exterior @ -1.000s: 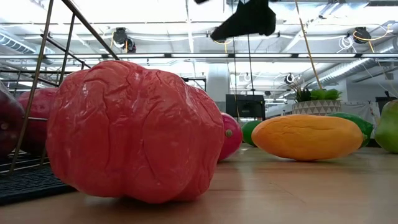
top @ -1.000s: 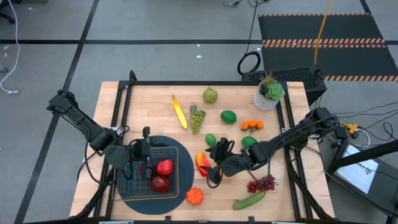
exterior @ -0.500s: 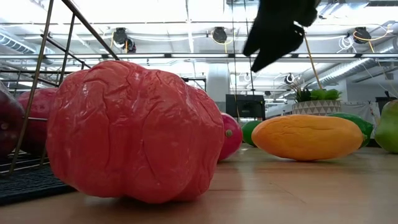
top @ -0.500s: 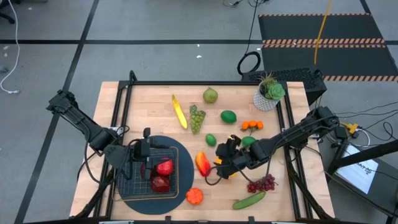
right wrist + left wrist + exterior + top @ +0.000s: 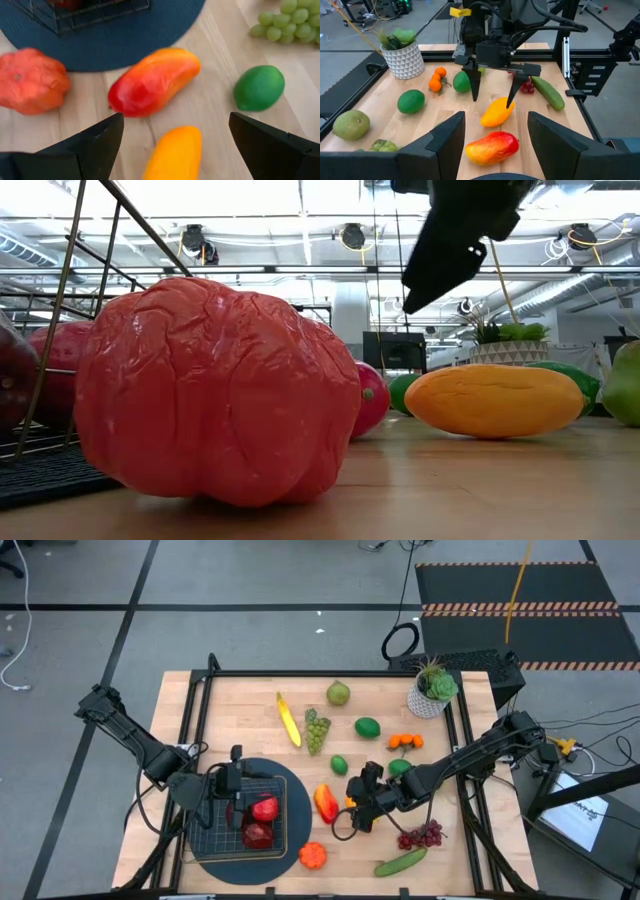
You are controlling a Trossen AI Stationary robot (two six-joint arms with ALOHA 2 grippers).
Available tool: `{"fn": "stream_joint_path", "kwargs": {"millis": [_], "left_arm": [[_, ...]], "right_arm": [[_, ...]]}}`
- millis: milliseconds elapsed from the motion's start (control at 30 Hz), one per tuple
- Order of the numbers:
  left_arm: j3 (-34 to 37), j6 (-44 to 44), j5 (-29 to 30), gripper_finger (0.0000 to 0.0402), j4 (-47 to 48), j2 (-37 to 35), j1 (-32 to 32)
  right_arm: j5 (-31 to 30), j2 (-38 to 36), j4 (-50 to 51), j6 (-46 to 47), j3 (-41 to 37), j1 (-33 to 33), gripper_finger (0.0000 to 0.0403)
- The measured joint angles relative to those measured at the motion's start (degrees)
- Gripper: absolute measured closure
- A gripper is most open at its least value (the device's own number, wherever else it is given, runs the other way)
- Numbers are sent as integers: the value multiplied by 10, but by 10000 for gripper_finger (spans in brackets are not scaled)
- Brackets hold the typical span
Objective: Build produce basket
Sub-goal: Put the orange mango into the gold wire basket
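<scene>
Three red fruits (image 5: 260, 821) lie in the basket (image 5: 232, 832), which sits on a round dark mat (image 5: 292, 858) at the bench's (image 5: 250, 700) near-left; the left gripper (image 5: 236, 787) hangs over the basket's far edge, jaws partly spread and holding nothing visible. Right gripper (image 5: 492, 97) hovers just above a yellow-orange pepper (image 5: 497, 112) at mid-bench, jaws spread wide to either side of it, not touching. Remaining produce stays scattered on bare wood: red-orange pepper (image 5: 491, 147) beside the mat, lime (image 5: 258, 88), green grapes (image 5: 316, 729), banana (image 5: 288, 719), pear (image 5: 338, 693), cucumber (image 5: 401, 861).
</scene>
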State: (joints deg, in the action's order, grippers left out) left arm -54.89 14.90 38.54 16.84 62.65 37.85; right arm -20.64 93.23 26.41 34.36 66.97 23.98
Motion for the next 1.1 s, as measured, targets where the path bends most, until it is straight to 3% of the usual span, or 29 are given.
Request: {"fn": "stream_joint_path", "kwargs": {"millis": [433,733,1100], "left_arm": [[0,-2,0,188,0,0,0],[0,-13,0,188,-4,0,0],[0,-28,0,188,-5,0,-14]], "right_arm": [[29,30,-101,-45,-18,-8,46],[75,68,-149,43,-18,-36,46],[89,100,-154,115,-17,-58,45]]}}
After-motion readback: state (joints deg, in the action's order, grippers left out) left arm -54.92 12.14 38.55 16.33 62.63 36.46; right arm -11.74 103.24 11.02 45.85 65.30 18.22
